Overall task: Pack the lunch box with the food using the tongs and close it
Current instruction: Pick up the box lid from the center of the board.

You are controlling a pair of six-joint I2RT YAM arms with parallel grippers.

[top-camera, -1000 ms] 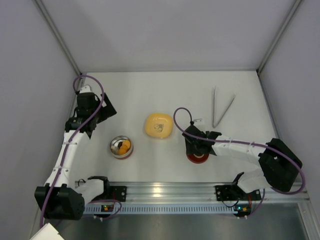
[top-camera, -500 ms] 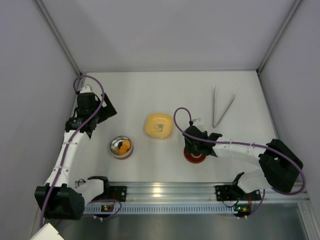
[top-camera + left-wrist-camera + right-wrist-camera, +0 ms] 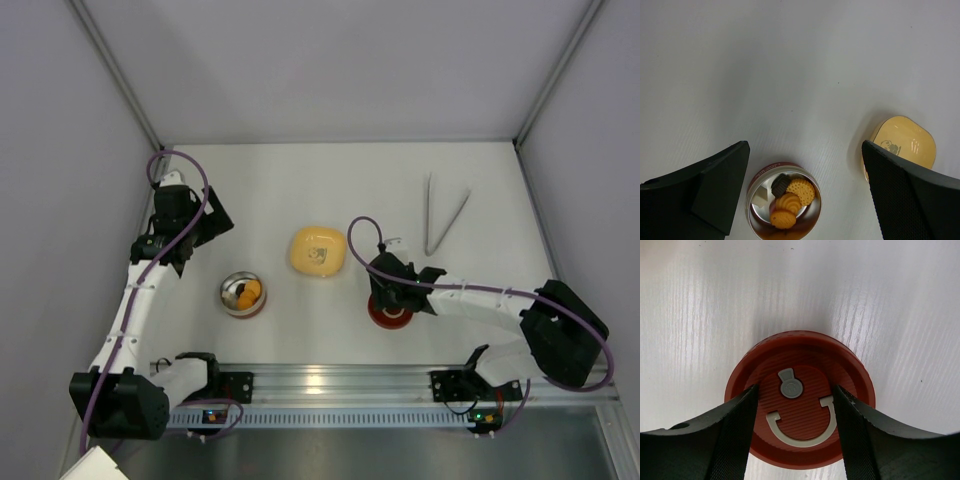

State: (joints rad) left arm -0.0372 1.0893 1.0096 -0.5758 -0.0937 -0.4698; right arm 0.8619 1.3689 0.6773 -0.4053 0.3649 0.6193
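The lunch box (image 3: 243,294), a round silver tin with a red band, stands open at the left with the food (image 3: 790,200) inside: orange biscuits and a dark brown piece. My left gripper (image 3: 193,226) hovers open behind and left of it; in the left wrist view its gripper (image 3: 804,145) holds nothing. The red lid (image 3: 800,420) lies flat on the table. My right gripper (image 3: 795,390) is closed on the lid's raised centre, a finger touching each side; from above the gripper (image 3: 392,295) covers the lid (image 3: 390,314). The tongs (image 3: 440,215) lie at the back right.
A yellow rounded-square dish (image 3: 318,251) sits between the lunch box and the lid, also seen in the left wrist view as the dish (image 3: 902,145). White walls enclose the table on three sides. The metal rail with both arm bases (image 3: 330,385) runs along the near edge.
The right gripper has shifted slightly left over the red lid and its jaws have narrowed onto the raised centre. The left arm has not moved.
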